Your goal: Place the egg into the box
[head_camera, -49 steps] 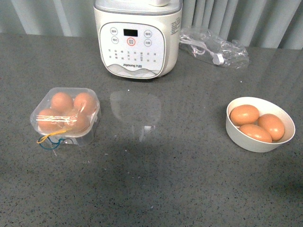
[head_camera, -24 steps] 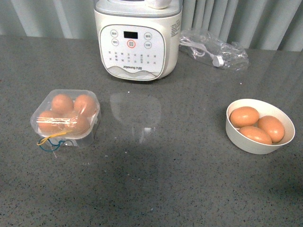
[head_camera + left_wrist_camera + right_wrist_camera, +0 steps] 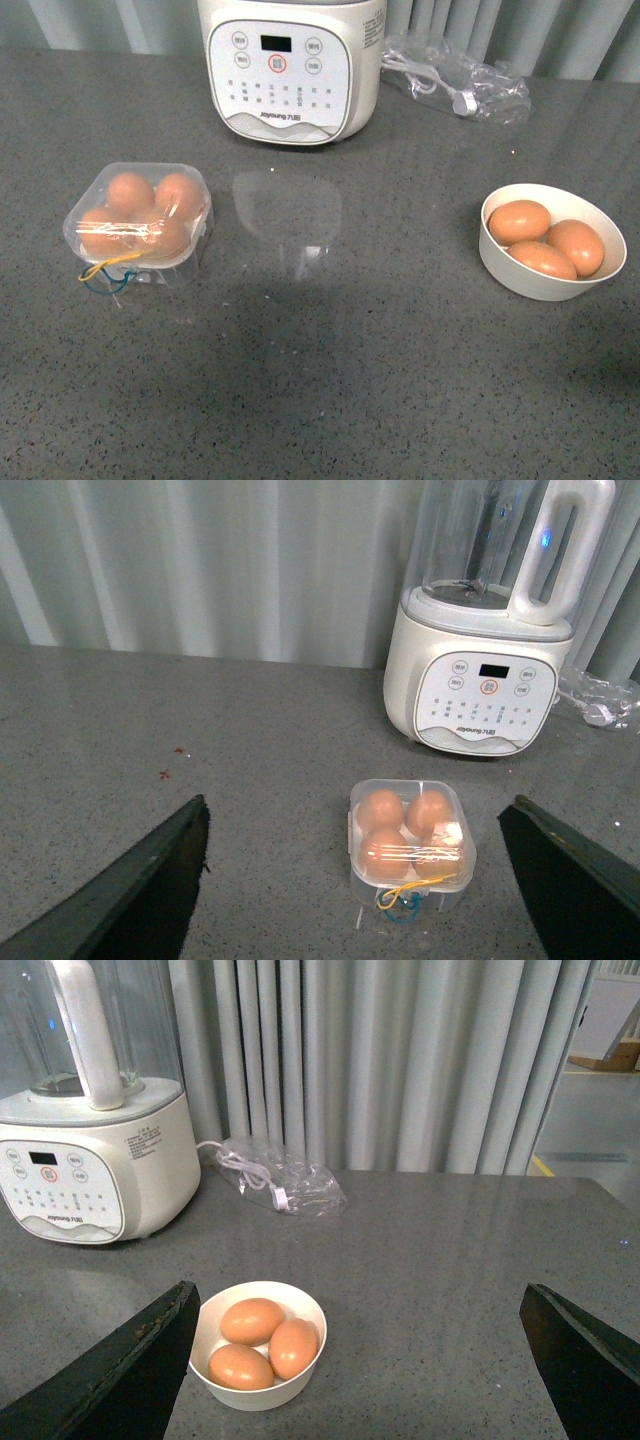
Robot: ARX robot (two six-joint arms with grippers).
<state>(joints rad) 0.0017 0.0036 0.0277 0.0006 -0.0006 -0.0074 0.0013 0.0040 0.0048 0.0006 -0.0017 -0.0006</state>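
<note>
The clear plastic box (image 3: pixel 137 225) sits on the grey table at the left with its lid shut, several orange-brown eggs inside, and yellow and blue strings (image 3: pixel 105 275) at its front. It also shows in the left wrist view (image 3: pixel 410 838). Three more eggs (image 3: pixel 545 240) lie in a round white bowl (image 3: pixel 520 277) at the right, also seen in the right wrist view (image 3: pixel 257 1342). Neither arm shows in the front view. My left gripper (image 3: pixel 370 900) is open and empty, back from the box. My right gripper (image 3: pixel 365 1380) is open and empty, back from the bowl.
A white blender (image 3: pixel 292 70) with a control panel stands at the back centre. A clear plastic bag with a white cable (image 3: pixel 455 85) lies at the back right. Grey curtains hang behind the table.
The front view has shifted a little, so everything sits slightly higher in the picture. No object on the table has moved.
</note>
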